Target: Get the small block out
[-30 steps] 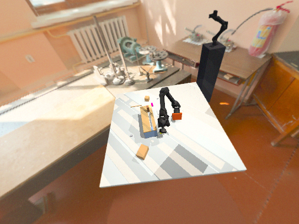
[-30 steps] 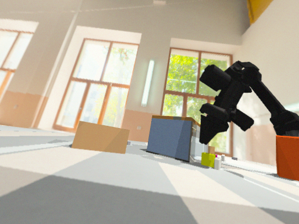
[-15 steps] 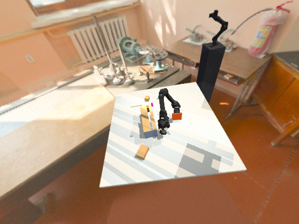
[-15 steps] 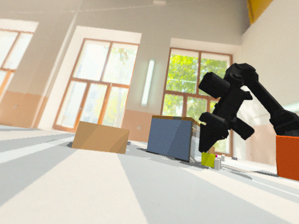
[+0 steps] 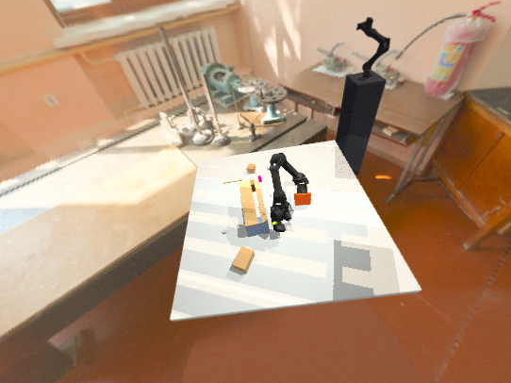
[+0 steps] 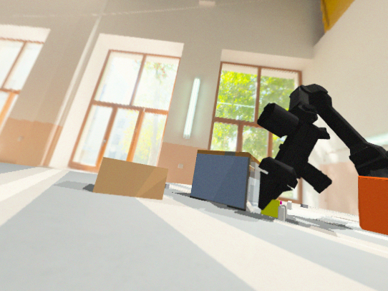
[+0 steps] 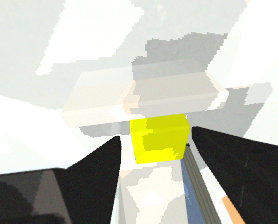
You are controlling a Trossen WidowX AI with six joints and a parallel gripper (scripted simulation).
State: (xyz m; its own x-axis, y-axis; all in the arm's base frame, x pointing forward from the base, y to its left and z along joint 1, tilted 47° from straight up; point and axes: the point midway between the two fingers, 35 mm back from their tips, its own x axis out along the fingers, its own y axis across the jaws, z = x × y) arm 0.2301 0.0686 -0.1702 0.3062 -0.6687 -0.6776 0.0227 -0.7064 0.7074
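Yellow block, loose on the table, between parted fingers

Item: one small yellow block [image 5: 274, 223] [image 6: 270, 208] [image 7: 159, 139], out of the box [image 5: 257, 229] [image 6: 220, 178] [image 7: 192, 200], on the table just beside its blue end
Gripper: one, black [image 5: 278, 224] [image 6: 268, 204] [image 7: 156, 133], pitched down over the block; fingers apart and not clamped, a strip of pale ground visible on each side of the block in the wrist view
Bearing: block in the gap between the fingertips, somewhat nearer the right-hand fingertip of the wrist view; its two side faces roughly turned to the fingers, so the closing line runs across it. No marked long axis to be made out; how deep the tips reach down its sides, cannot tell
Neighbours: a pale bar [image 6: 282, 212] [image 7: 100, 100] close behind the block in the wrist view, contact not certain; the box wall close by one finger; a large tan block [image 5: 243, 259] [image 6: 130, 178], well apart
Judgement: release from the box accomplished, grasp and lift outstanding. Next move, probably a small centring and any last descent, then closing evenly, then straight up and away from the box. Risk: the nearer finger touching first and nudging the block, or brushing the box wall
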